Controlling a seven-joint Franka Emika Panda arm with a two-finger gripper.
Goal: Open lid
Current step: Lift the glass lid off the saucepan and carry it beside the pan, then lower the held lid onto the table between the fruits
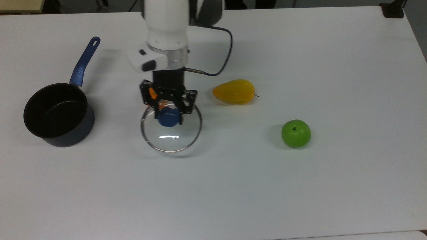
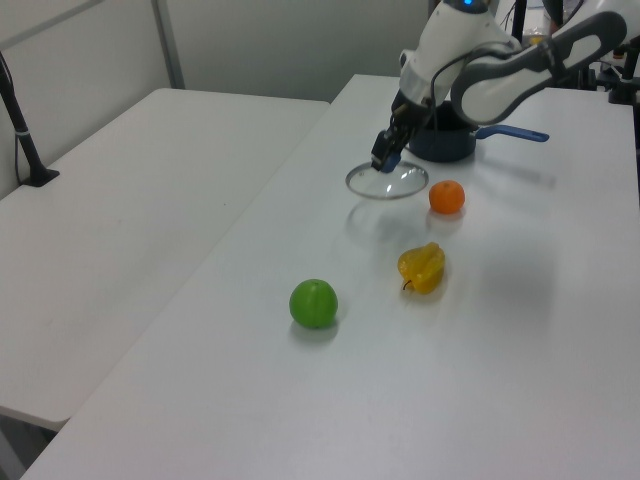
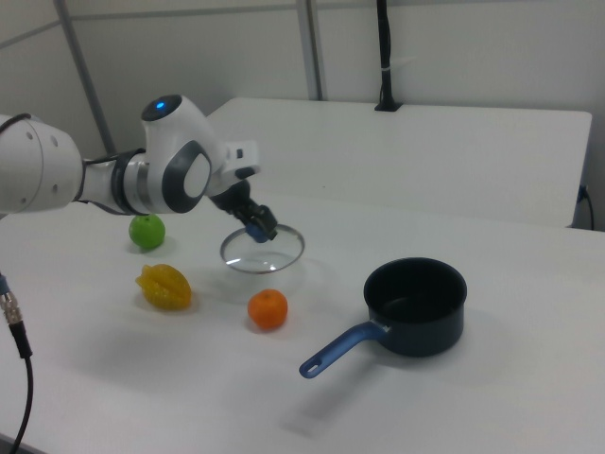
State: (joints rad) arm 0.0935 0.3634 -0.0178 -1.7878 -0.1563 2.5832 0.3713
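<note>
White table (image 1: 300,200): lid (image 1: 171,137) airborne above orange (image 2: 447,197), saucepan (image 1: 56,115) uncovered.

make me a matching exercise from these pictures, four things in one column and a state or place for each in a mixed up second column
Things:
1. lid
2. saucepan
3. green apple
4. gripper

States or places:
A. uncovered, nothing inside
B. shut on a blue knob
C. held up off the table
D. farthest toward the top view's right

Pairs: 1-C, 2-A, 3-D, 4-B
</note>
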